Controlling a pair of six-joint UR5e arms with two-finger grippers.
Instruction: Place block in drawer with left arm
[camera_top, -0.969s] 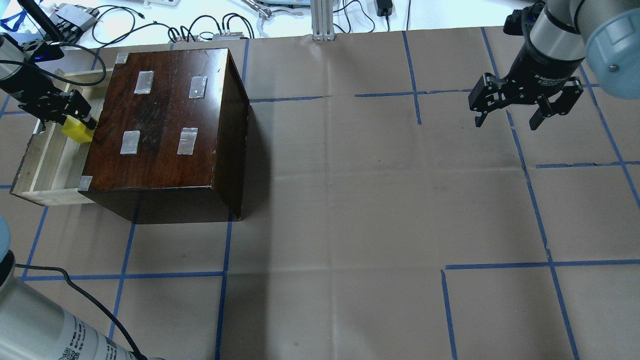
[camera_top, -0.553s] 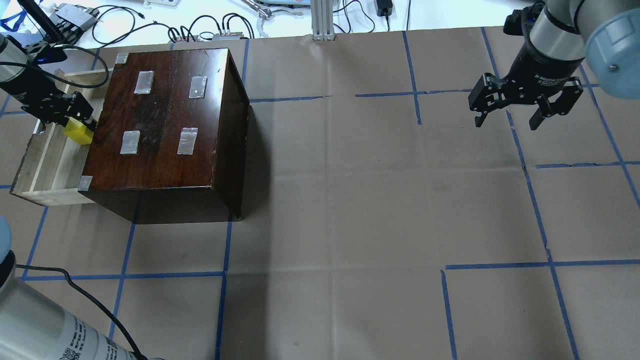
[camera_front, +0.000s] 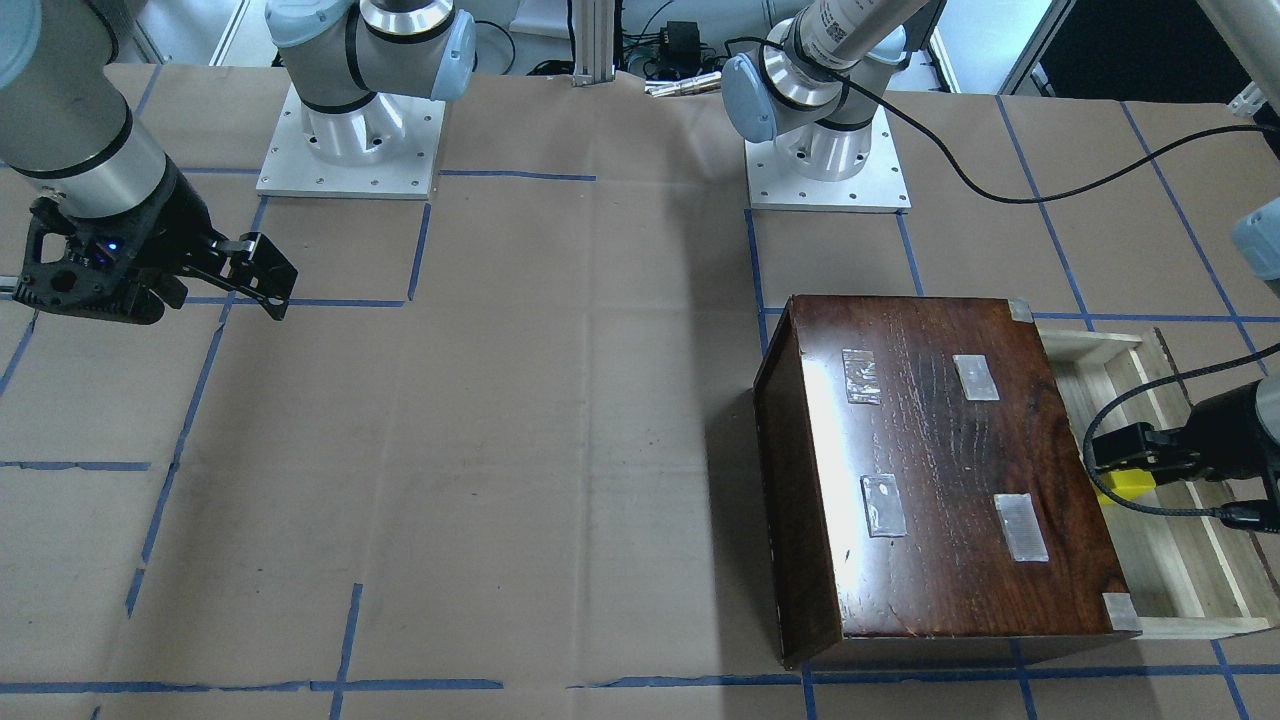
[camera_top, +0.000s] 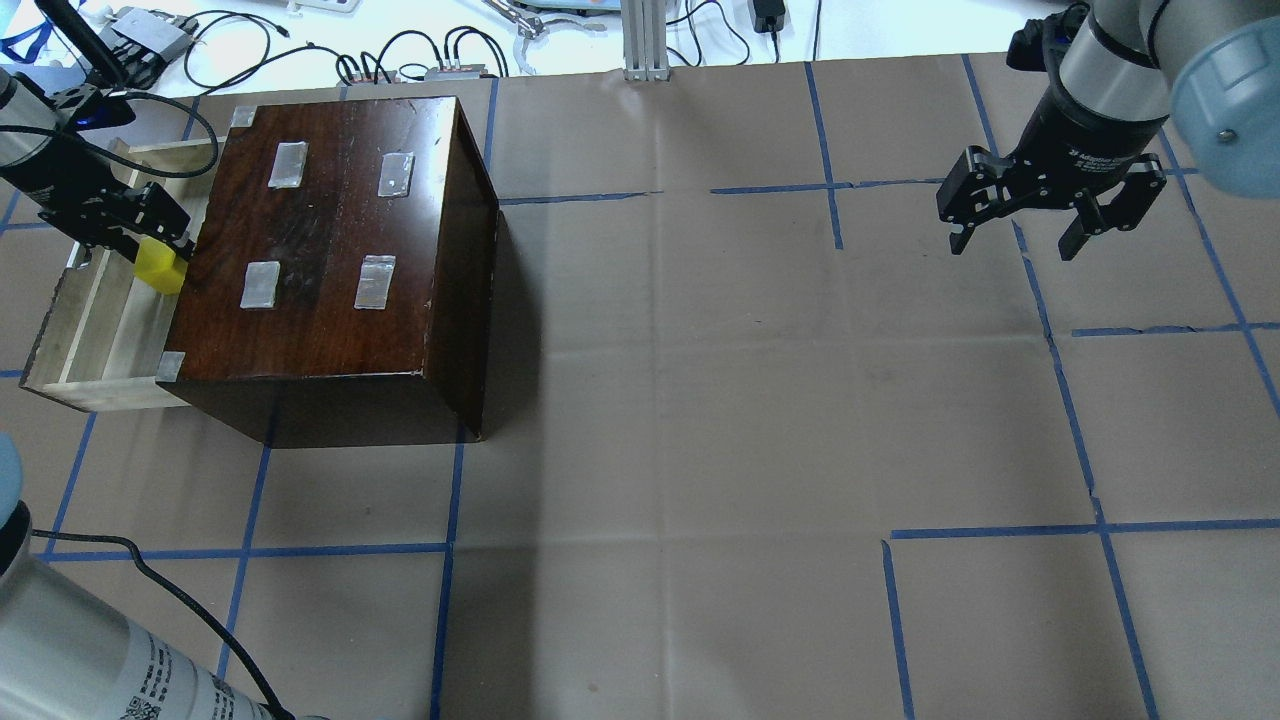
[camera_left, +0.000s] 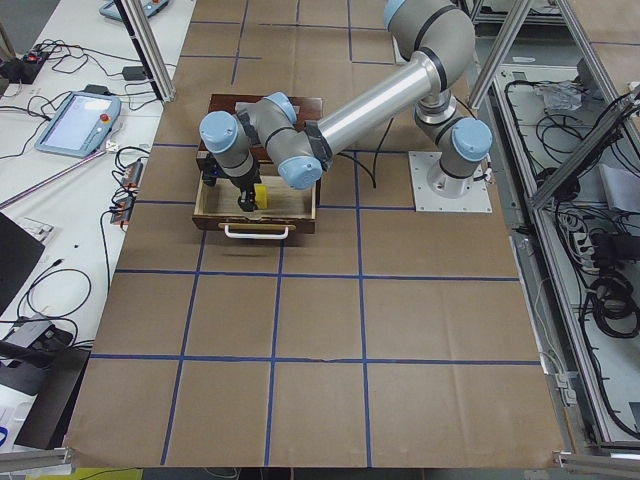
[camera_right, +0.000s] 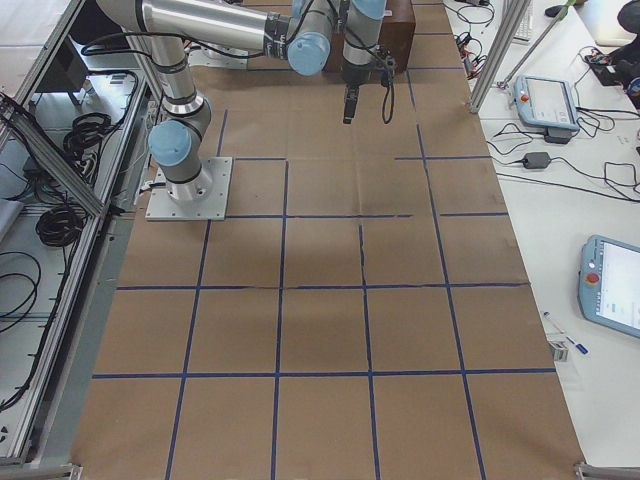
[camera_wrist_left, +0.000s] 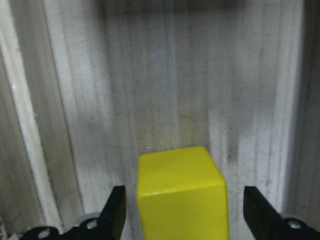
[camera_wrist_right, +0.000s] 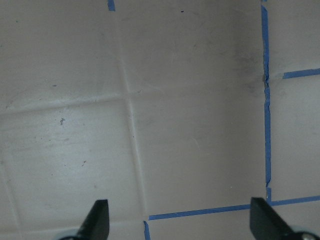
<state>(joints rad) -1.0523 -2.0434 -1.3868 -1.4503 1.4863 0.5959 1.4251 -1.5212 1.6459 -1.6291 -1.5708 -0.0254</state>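
Brown paper covers the table (camera_front: 600, 400); front view puts the block (camera_front: 1127, 488) in the drawer (camera_front: 1190, 590), beside the box (camera_front: 930, 470). Overhead, the right gripper (camera_top: 1015, 245) hangs wide, empty. Left wrist view: the left gripper (camera_wrist_left: 185, 215) straddles the block, jaws clear either side; I'd lift straight up, brushing nothing.
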